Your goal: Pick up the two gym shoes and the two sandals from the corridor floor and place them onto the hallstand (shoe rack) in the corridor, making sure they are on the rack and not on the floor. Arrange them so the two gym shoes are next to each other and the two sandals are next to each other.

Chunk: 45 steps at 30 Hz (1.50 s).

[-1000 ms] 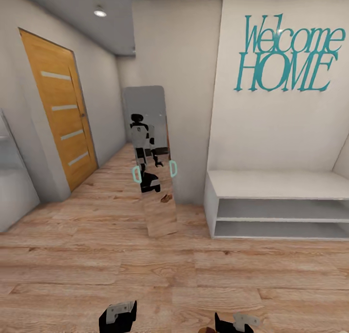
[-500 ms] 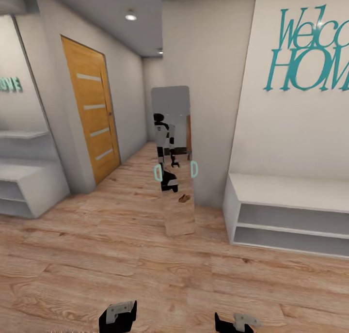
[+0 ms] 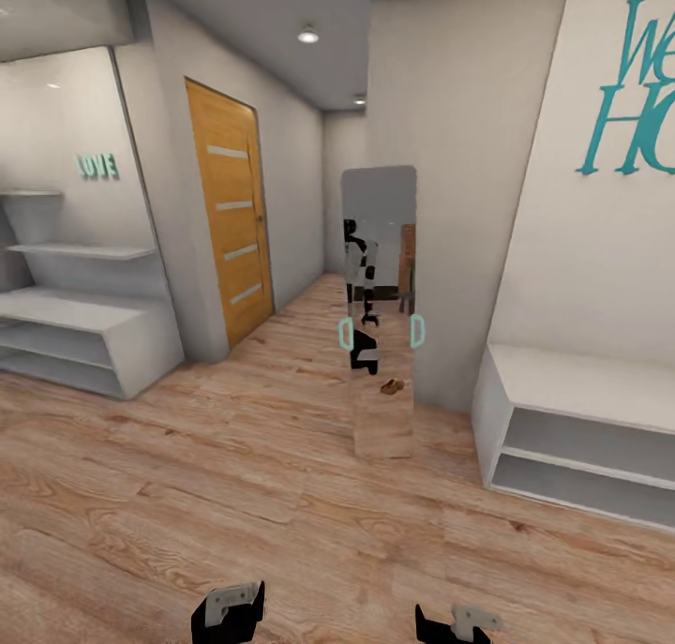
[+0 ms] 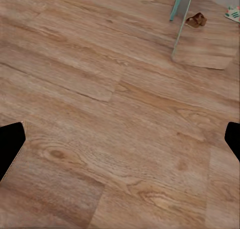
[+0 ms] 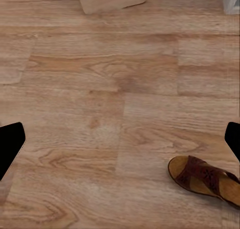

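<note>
One dark maroon sandal (image 5: 207,179) lies on the wood corridor floor (image 3: 234,494) beside my right gripper (image 5: 120,141), whose fingers (image 5: 10,144) stand wide apart and empty. My left gripper (image 4: 120,144) is open over bare planks. A small brown sandal (image 4: 196,20) and a cream gym shoe (image 4: 232,13) with green stripes show at the standing mirror (image 4: 202,51), apparently as reflections. The hallstand (image 3: 89,330), white with staggered shelves behind it, stands at the far left. Both grippers (image 3: 228,616) (image 3: 455,625) sit low at the head view's bottom edge.
A tall mirror (image 3: 380,307) with teal handles stands mid-corridor, reflecting the robot and a sandal (image 3: 392,385). A similar low white shelf unit (image 3: 581,419) is against the right wall under teal lettering. An orange door (image 3: 230,222) is on the left wall.
The whole view has swung left: mirror, door and right unit slid rightward in the picture, and the left shelf unit with the LOVE sign came into view. Both grippers look unchanged.
</note>
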Motion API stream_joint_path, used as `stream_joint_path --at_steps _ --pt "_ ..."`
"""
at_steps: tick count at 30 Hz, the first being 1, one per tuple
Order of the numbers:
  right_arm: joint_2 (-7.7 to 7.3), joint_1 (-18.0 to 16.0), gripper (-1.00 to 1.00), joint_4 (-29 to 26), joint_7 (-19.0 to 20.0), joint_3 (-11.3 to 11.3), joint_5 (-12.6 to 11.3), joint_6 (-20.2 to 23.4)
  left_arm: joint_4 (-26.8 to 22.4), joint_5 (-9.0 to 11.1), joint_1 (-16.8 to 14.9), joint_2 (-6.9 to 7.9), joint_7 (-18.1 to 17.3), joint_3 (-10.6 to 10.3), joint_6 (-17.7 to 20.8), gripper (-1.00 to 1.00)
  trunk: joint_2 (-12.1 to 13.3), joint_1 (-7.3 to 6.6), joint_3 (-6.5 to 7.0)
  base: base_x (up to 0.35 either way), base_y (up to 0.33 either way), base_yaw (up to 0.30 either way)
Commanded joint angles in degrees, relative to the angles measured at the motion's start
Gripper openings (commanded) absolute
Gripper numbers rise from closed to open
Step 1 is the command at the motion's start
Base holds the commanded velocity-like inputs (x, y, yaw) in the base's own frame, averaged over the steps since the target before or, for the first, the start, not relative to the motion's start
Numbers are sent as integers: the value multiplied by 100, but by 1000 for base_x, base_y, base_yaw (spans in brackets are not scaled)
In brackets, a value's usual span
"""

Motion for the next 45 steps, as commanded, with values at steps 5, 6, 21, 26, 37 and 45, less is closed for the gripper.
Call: stream_joint_path --at_steps 5,6,21,26,37,45 --pt "0 0 100 0 0 0 1 0 1 -1 -3 0 0 1 0 100 0 0 0 0 0 293" --pt "0 0 100 0 0 0 1 1 2 -1 -1 0 0 1 0 100 0 0 0 0 0 293" --pt "-6 0 100 -2 0 0 -5 1 0 -12 -2 0 0 -5 0 100 0 0 0 0 -5 184" --pt "-5 0 100 -2 0 0 -6 -1 0 -14 0 0 0 -6 0 100 0 0 0 0 -103 51" --pt "-2 0 100 -2 0 0 -6 0 2 -10 -4 0 0 -8 0 100 0 0 0 0 -171 16" --pt "0 0 100 -2 0 0 -6 0 2 -9 -1 0 0 -8 0 100 0 0 0 0 -57 4"
